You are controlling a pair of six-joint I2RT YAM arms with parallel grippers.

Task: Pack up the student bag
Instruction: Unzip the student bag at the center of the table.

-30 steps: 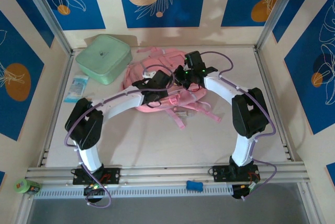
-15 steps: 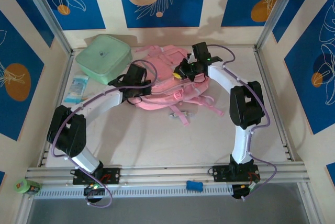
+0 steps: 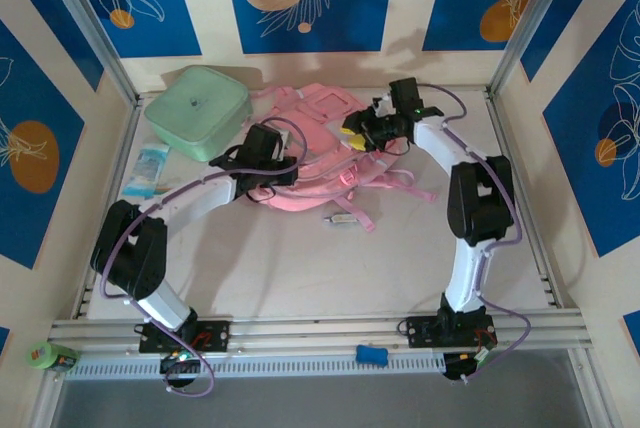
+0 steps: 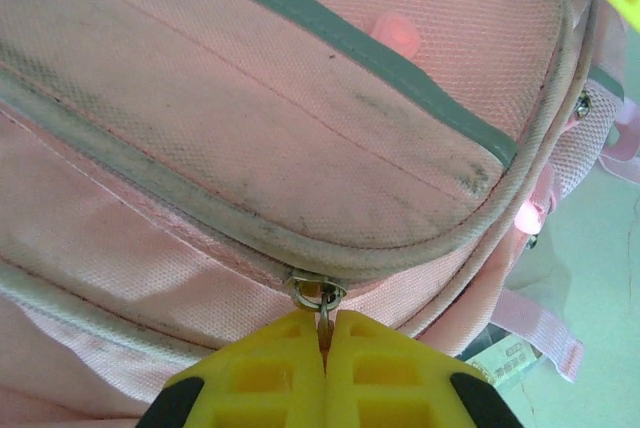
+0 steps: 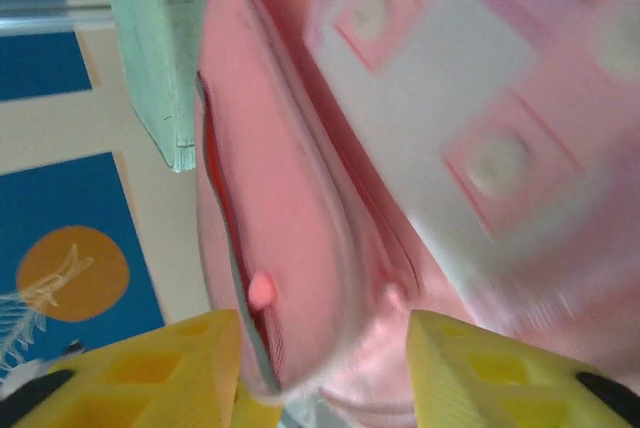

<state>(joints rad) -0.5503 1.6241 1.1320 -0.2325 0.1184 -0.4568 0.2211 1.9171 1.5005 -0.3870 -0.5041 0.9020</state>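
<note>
The student bag [image 3: 312, 186], soft and pink with a pale panel, lies at the back middle of the table. My left gripper [image 3: 288, 168] sits at its near left side, yellow fingers [image 4: 270, 368] shut on the metal zip pull [image 4: 321, 298] of a closed zip seam; pink mesh fabric [image 4: 300, 98] fills the space above it. My right gripper [image 3: 353, 135] hovers at the bag's right top edge. Its jaws [image 5: 320, 333] stand open, with a fold of the bag's rim [image 5: 290, 248] lying loosely between the two fingers. The right wrist view is blurred.
A mint green square zip case [image 3: 198, 110] stands at the back left, close to the bag, also seen as the case [image 5: 150, 48]. A small blue-white packet [image 3: 147, 170] lies by the left wall. Pink straps [image 3: 352, 214] trail toward the table's middle.
The right gripper has opened and swung right and back. The bag has shifted toward the back and spread out. The left gripper stayed shut on the zip pull, moving left.
</note>
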